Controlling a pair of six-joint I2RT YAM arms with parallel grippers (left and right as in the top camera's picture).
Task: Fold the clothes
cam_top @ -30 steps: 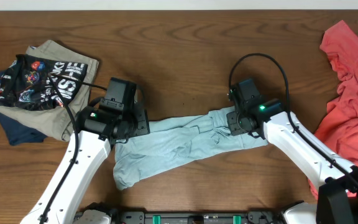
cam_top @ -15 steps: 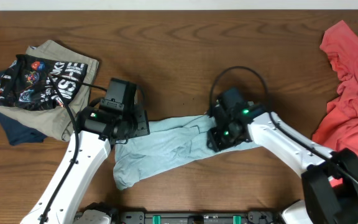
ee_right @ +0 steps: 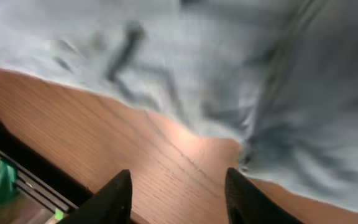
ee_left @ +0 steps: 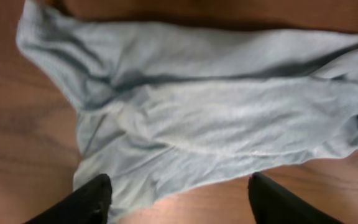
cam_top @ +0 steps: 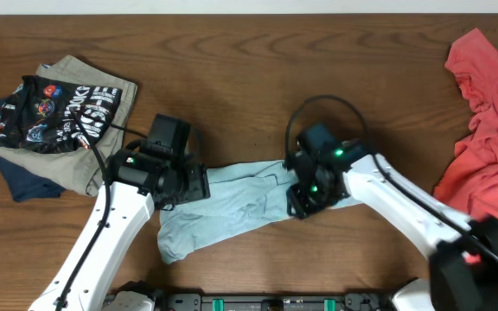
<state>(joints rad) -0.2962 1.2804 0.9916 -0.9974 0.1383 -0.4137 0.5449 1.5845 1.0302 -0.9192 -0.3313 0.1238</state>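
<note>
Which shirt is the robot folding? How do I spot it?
Look at the middle of the wooden table, between the robot's left arm and right arm. The crumpled T-shirt lying there is plain pale blue, unlike the red cloth on the right and the black printed one on the left.

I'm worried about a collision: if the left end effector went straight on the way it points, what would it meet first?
Most likely the pale blue shirt lying on the table: the left end effector points down at its near edge, fingers apart. Depth is unclear.
</note>
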